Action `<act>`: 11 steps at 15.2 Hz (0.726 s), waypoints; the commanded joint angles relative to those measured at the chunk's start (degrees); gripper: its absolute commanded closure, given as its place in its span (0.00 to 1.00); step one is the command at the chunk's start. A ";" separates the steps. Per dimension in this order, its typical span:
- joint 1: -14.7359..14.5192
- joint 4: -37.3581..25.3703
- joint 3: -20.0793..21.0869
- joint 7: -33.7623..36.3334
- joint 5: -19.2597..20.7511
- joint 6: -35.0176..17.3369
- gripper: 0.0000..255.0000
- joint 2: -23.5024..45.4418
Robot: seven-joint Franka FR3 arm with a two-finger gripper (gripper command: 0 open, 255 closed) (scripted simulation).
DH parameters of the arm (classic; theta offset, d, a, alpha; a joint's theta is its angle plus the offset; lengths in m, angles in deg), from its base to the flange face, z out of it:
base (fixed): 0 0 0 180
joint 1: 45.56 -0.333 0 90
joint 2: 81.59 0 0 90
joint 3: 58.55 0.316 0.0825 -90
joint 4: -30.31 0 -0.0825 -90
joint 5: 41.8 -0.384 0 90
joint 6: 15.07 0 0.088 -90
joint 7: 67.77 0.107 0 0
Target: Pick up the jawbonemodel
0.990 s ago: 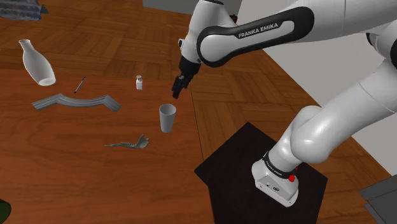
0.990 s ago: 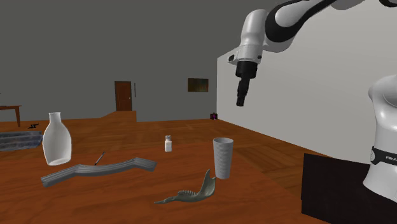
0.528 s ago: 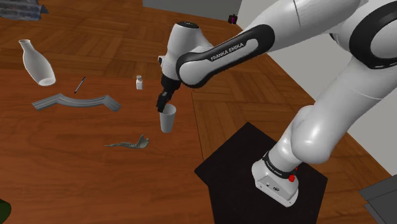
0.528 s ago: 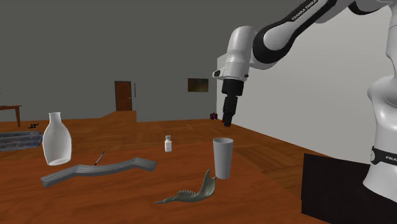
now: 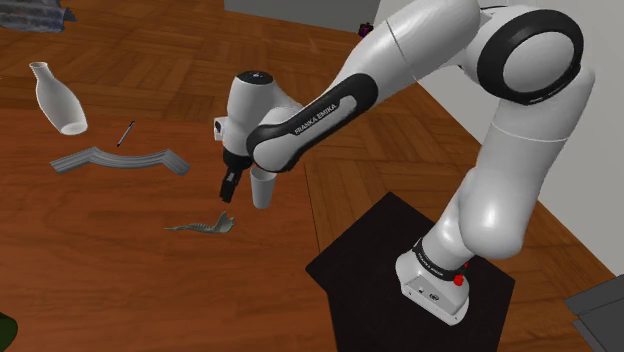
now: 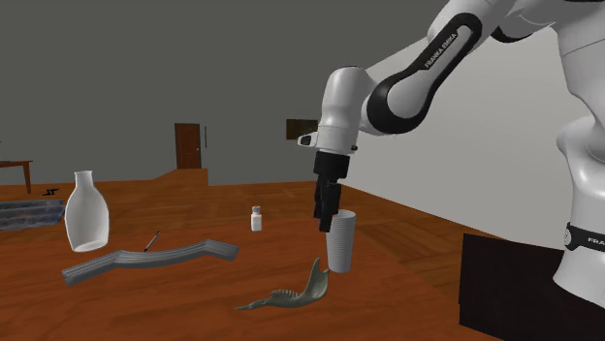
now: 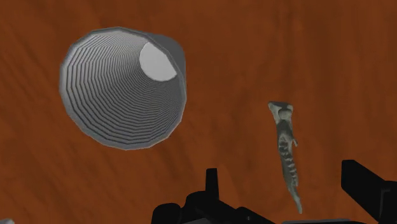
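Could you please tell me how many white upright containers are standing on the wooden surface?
3: the tall vase at the second exterior view's left, the small bottle farther back near the middle, and the ribbed cup beside the jawbone model. None seems hidden.

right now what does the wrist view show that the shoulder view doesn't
Wrist view adds: a look straight down into the cup, with its ribbed inner wall and pale bottom, and the gripper's fingers standing apart, with the jawbone model lying beyond the gap, untouched.

Shoulder view adds: the white vase, the pen, the curved grey strip, the white arm and its black stand.

Both share: the cup, the jawbone model, the gripper and the brown wooden surface.
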 commanded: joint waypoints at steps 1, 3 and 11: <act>-1.36 -2.93 -0.23 0.40 2.33 -1.32 0.00 4.38; -2.98 -5.74 -0.64 0.80 4.39 -2.32 0.00 8.35; -8.04 -14.76 -2.42 1.33 9.45 -5.02 0.00 20.41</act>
